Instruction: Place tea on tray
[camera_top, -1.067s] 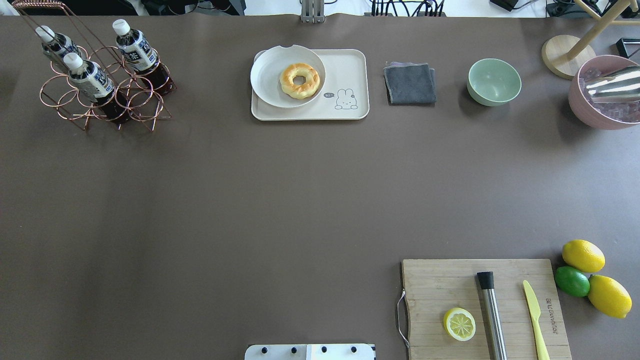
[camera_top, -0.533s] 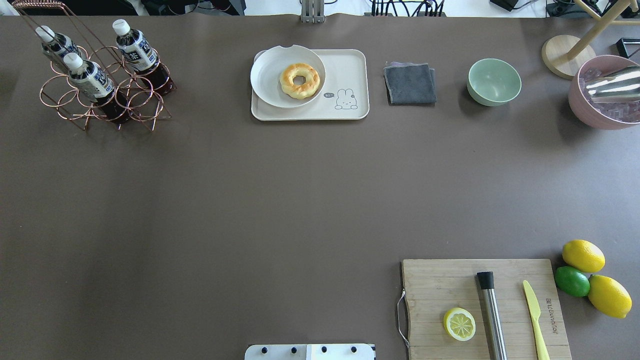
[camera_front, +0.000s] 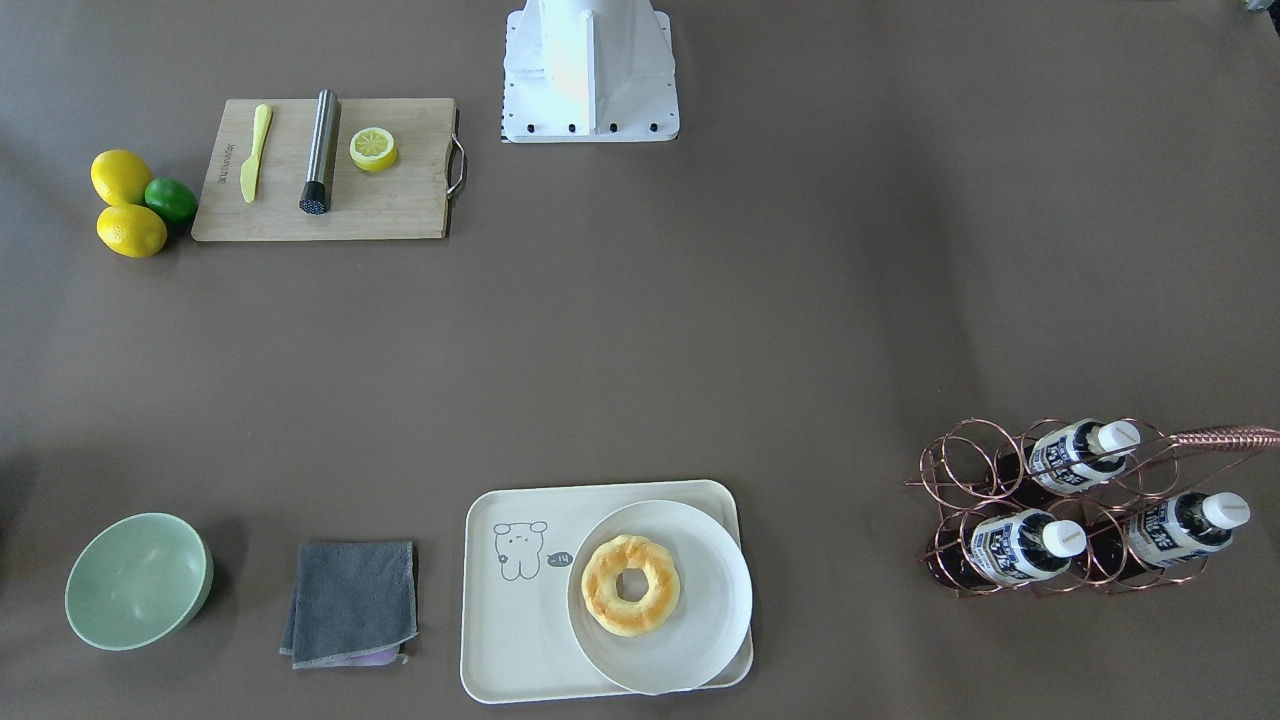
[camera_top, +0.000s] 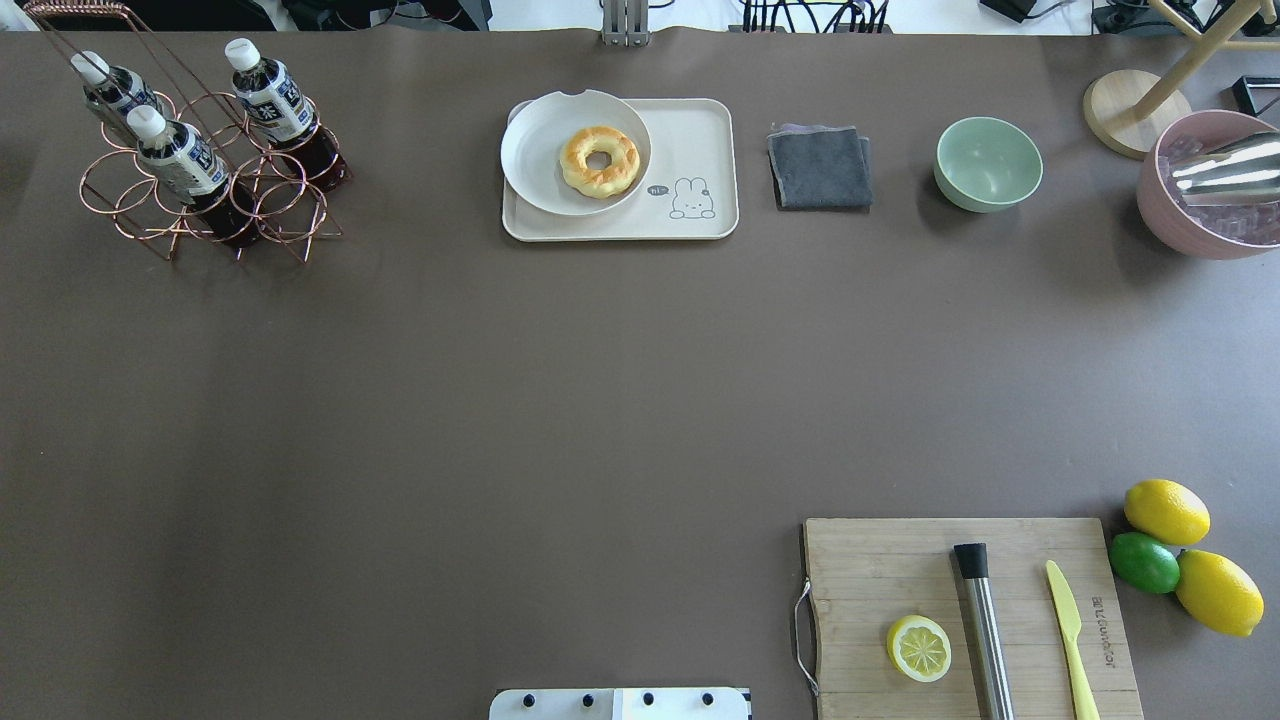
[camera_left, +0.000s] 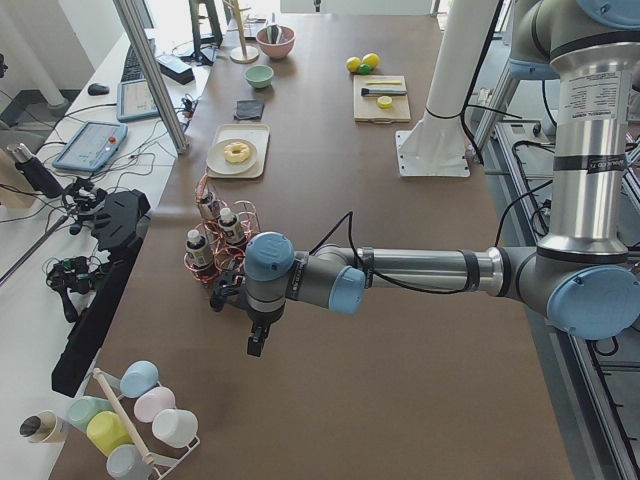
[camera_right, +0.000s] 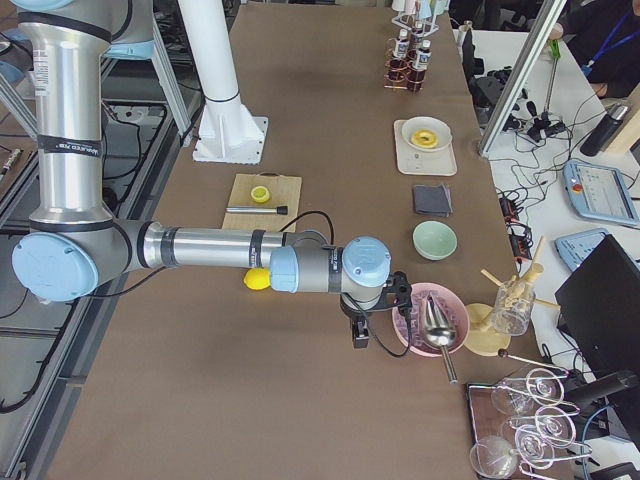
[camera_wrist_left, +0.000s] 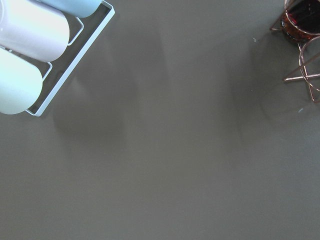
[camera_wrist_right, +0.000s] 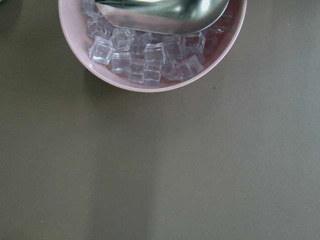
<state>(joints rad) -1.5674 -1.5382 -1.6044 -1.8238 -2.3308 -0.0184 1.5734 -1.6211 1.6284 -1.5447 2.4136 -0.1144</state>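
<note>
Three tea bottles (camera_top: 270, 100) (camera_top: 180, 160) (camera_top: 115, 88) with white caps stand in a copper wire rack (camera_top: 290, 215) at the far left; they also show in the front view (camera_front: 1015, 545). The cream tray (camera_top: 700, 130) with the cartoon drawing lies at the far middle and carries a white plate (camera_top: 535, 165) with a doughnut (camera_top: 600, 160). My left gripper (camera_left: 256, 345) hangs near the rack on its outer side, seen only in the left side view; I cannot tell its state. My right gripper (camera_right: 360, 335) hangs beside the pink ice bowl (camera_right: 430, 315); I cannot tell its state.
A grey cloth (camera_top: 820, 168) and a green bowl (camera_top: 988, 163) lie right of the tray. A cutting board (camera_top: 900, 570) with half a lemon, a metal muddler and a knife is near right, lemons and a lime (camera_top: 1145, 562) beside it. A rack of cups (camera_wrist_left: 30, 45) shows below the left wrist.
</note>
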